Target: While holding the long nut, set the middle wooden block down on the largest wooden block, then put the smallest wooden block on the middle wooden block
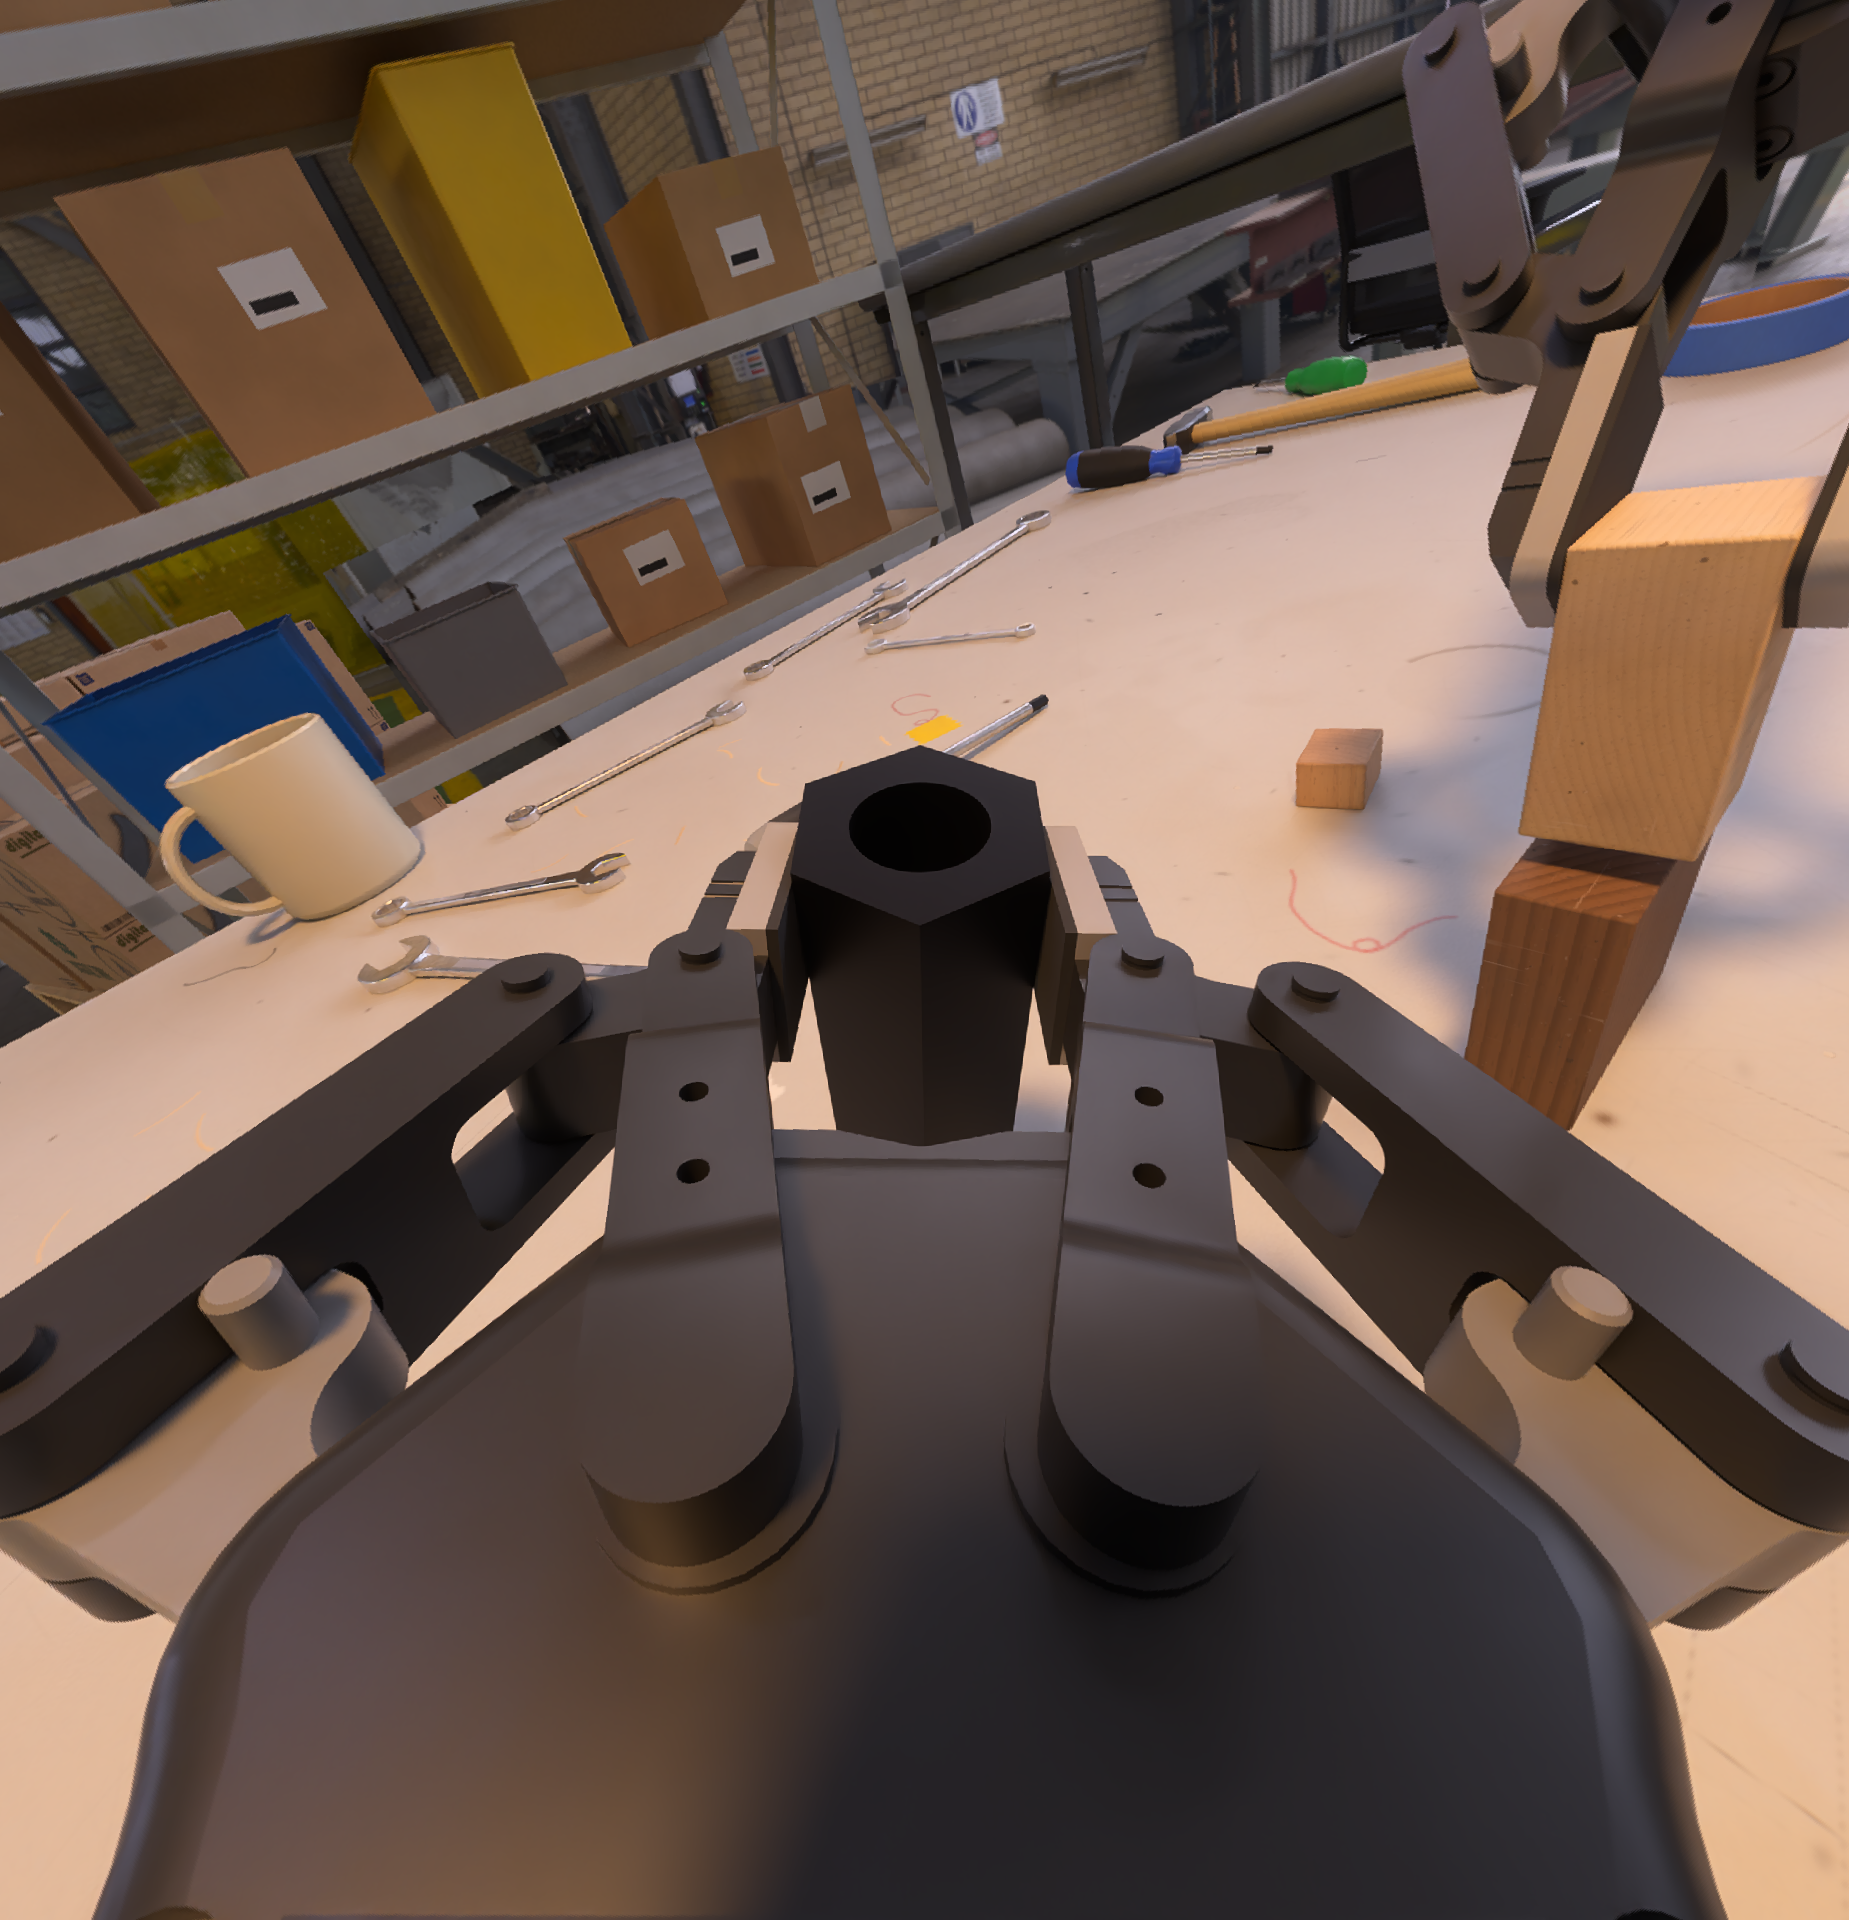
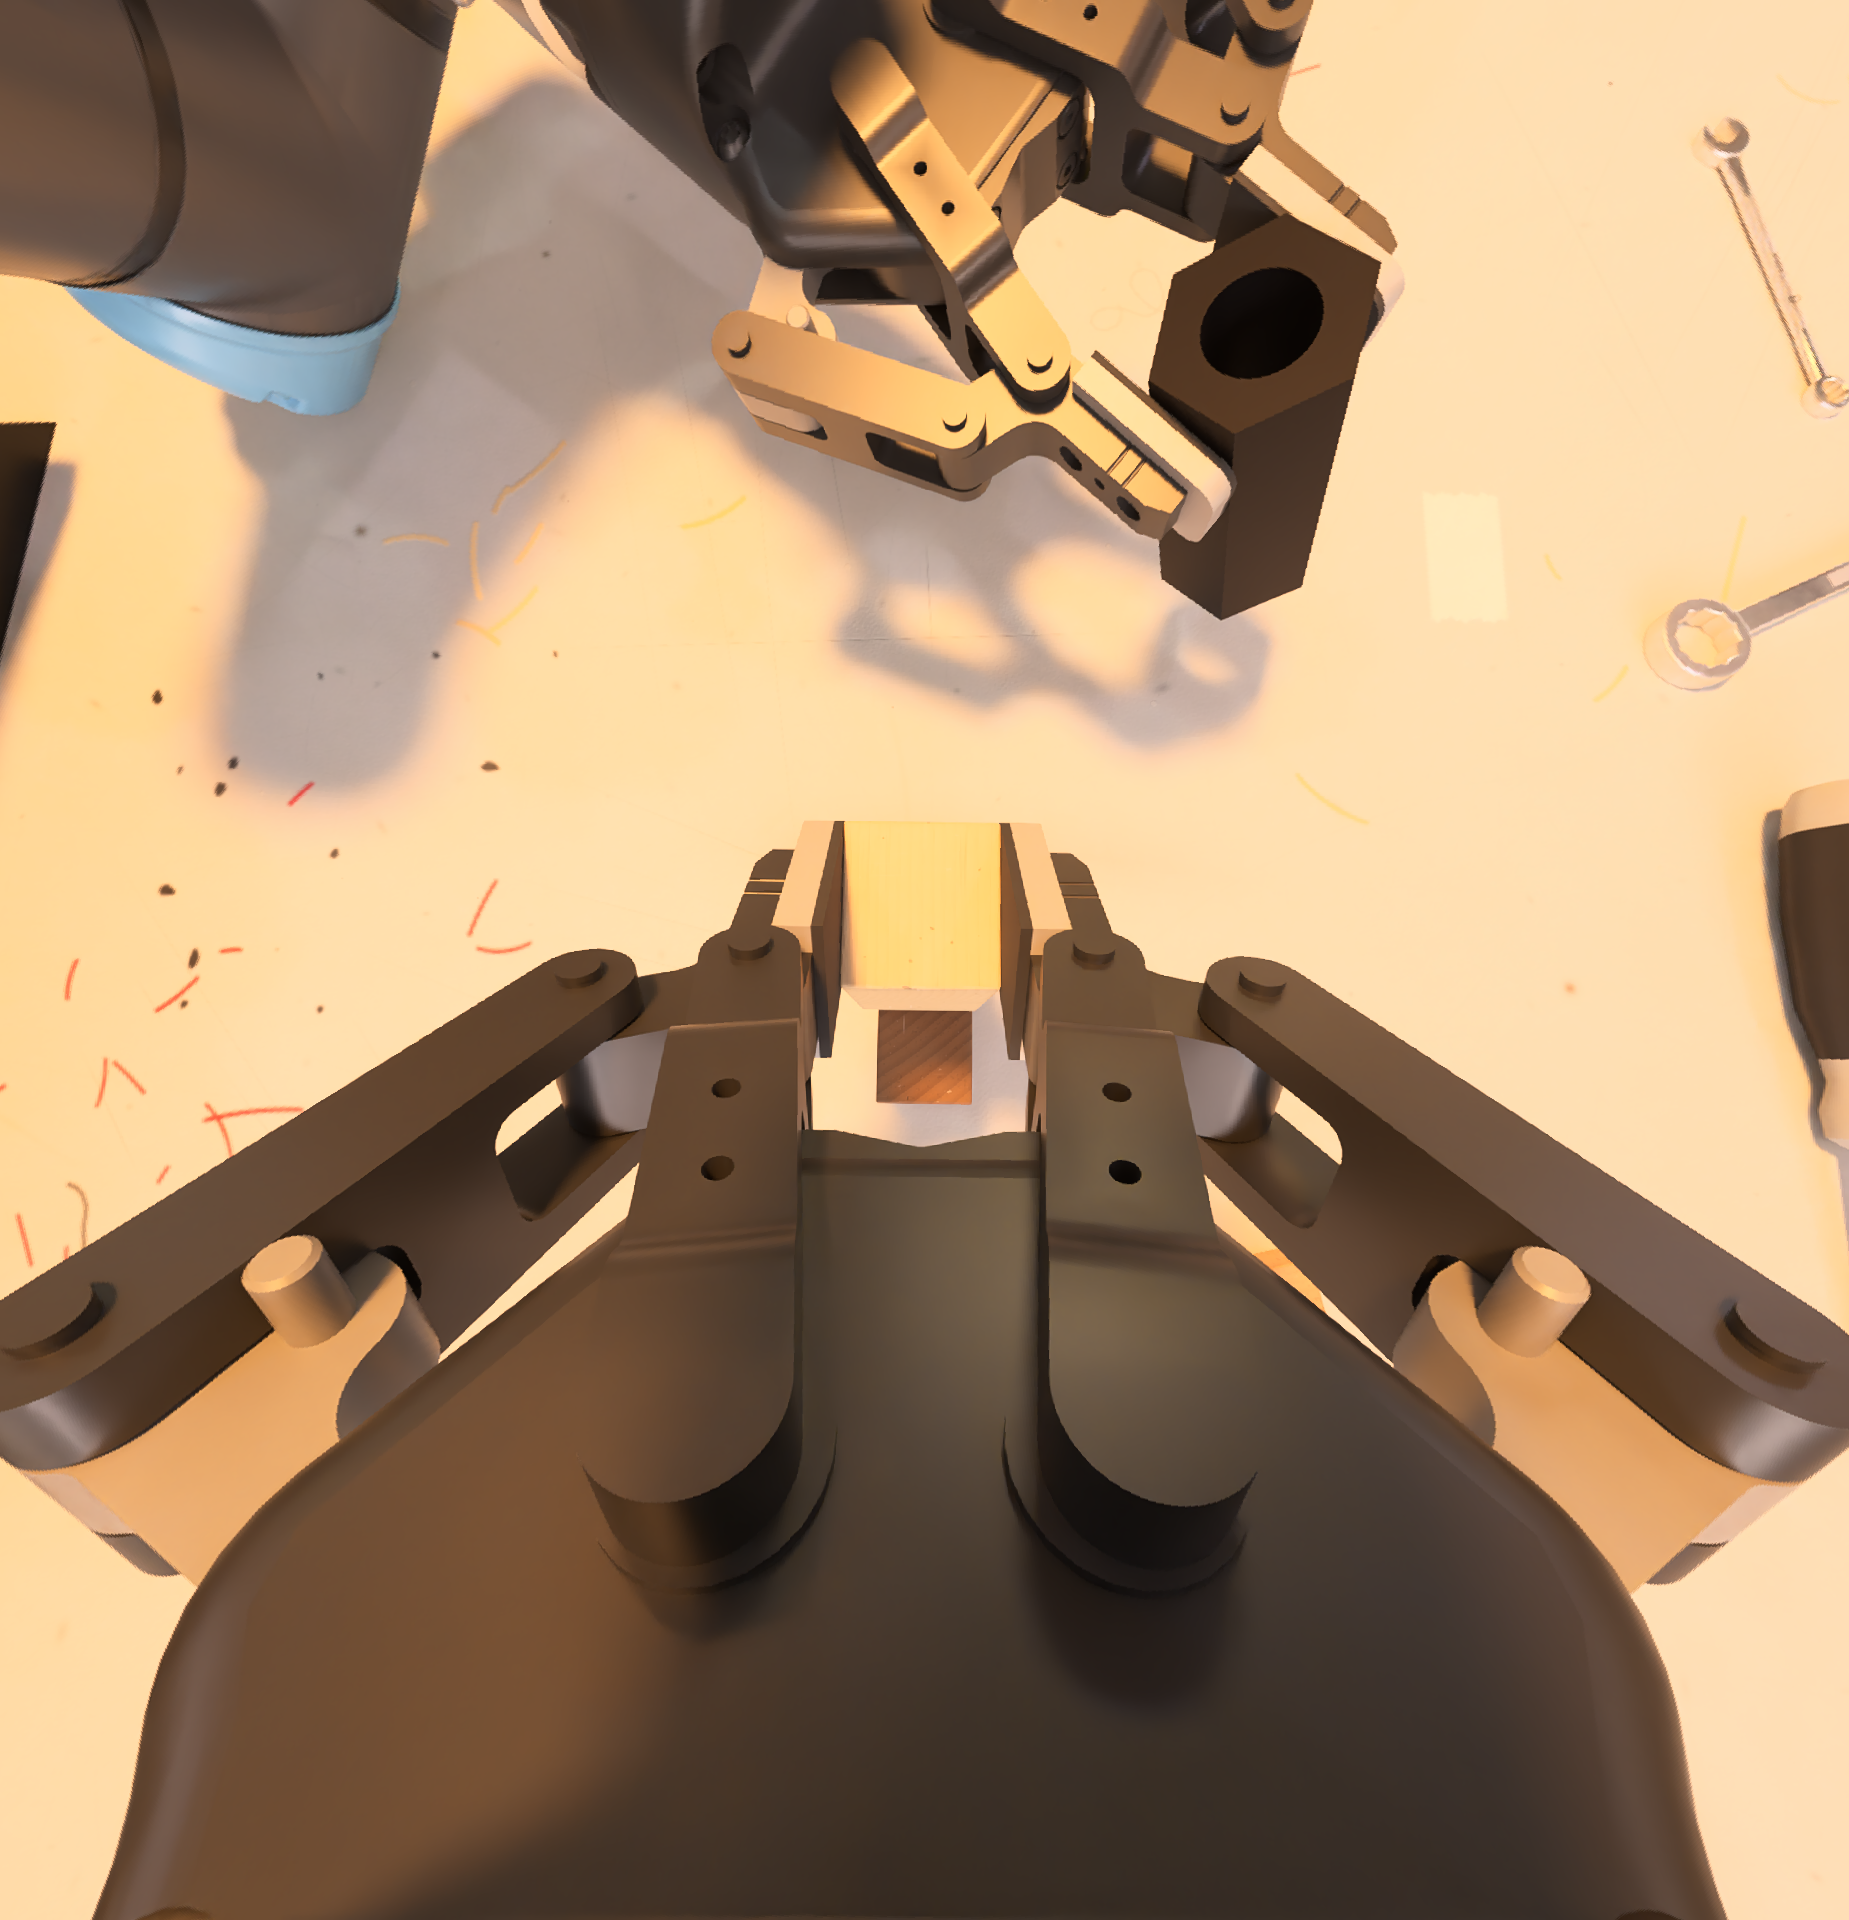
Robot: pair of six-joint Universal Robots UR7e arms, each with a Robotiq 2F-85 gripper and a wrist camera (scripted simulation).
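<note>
Shelf boxes with white labels.

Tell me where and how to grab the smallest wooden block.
Take the smallest wooden block from straight above, fingers on its two long side faces. It lies flat and alone on the table, so those sides are clear. The right gripper must first release the middle wooden block.

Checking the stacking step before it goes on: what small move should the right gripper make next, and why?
Probably ease straight down a little, then let go. The right gripper holds the pale middle block above the darker largest block, seemingly just short of resting on it, with its lower edge tilted. The left gripper just holds the long nut.
</note>
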